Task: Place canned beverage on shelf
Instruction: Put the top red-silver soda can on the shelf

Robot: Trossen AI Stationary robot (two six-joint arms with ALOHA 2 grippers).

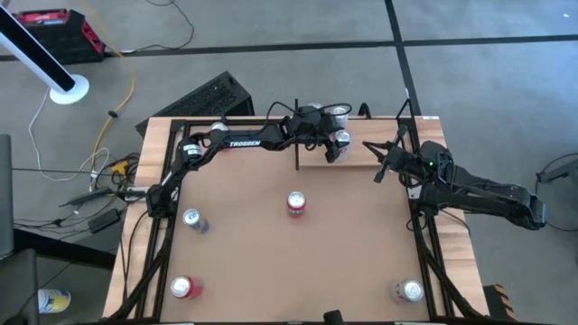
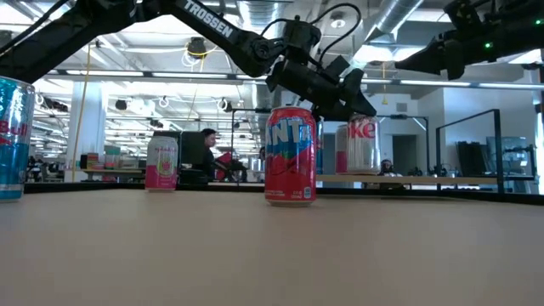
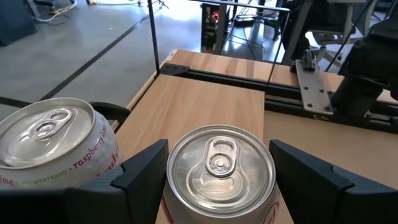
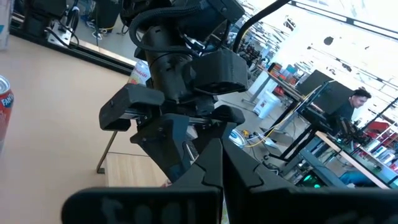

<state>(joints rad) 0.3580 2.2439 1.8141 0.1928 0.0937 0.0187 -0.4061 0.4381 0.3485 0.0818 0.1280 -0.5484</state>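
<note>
A silver-topped canned beverage (image 3: 221, 168) with red lettering (image 2: 361, 140) stands upright on the shelf (image 3: 205, 99), a pale plank panel at the table's far side (image 1: 370, 158). My left gripper (image 3: 219, 144) reaches in from the table's left and is shut on this can. A second can with raspberry lettering (image 3: 56, 143) stands on the shelf beside it. My right gripper (image 4: 221, 155) hangs shut and empty above the shelf's right end (image 1: 377, 171). My left gripper has the canned beverage between its two fingers (image 3: 146, 177), one on each side of the can's upper wall (image 3: 174, 186). The fingers come nearly level from the table's left, tipped slightly down. The can is upright, its base down at the shelf board in the low view.
A red Fanta can (image 1: 296, 204) stands mid-table. Three more cans stand at the left (image 1: 191, 218), near left (image 1: 183, 287) and near right (image 1: 408, 291). Thin black posts (image 3: 153, 37) edge the shelf. Bare plank lies beyond the held can.
</note>
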